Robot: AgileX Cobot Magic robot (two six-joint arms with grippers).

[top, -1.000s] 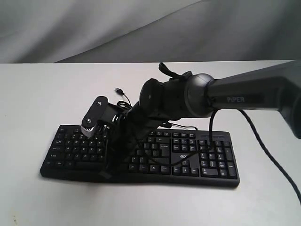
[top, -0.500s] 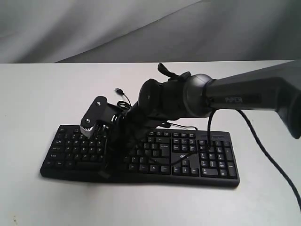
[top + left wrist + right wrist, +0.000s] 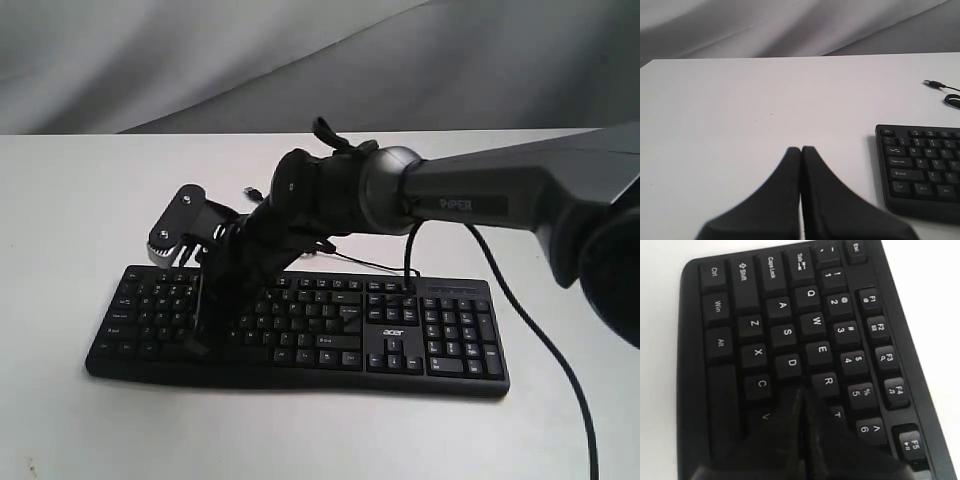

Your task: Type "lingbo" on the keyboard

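Right fingers (image 3: 785, 440) are held clenched, empty, over the keyboard (image 3: 755, 285), D key (image 3: 792, 362) just ahead; a square single-key press is advised.

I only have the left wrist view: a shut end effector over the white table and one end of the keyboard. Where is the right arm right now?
Observer: The right arm comes in from the right of the exterior view, and the right end effector points down at the left half of the keyboard.
Operator: Open or shut, and over which keys?
Observer: Shut. In the right wrist view it ends among the D key, R key and C key.
Operator: What is at the keyboard's other end?
Observer: A number pad, with a white acer logo beside it.
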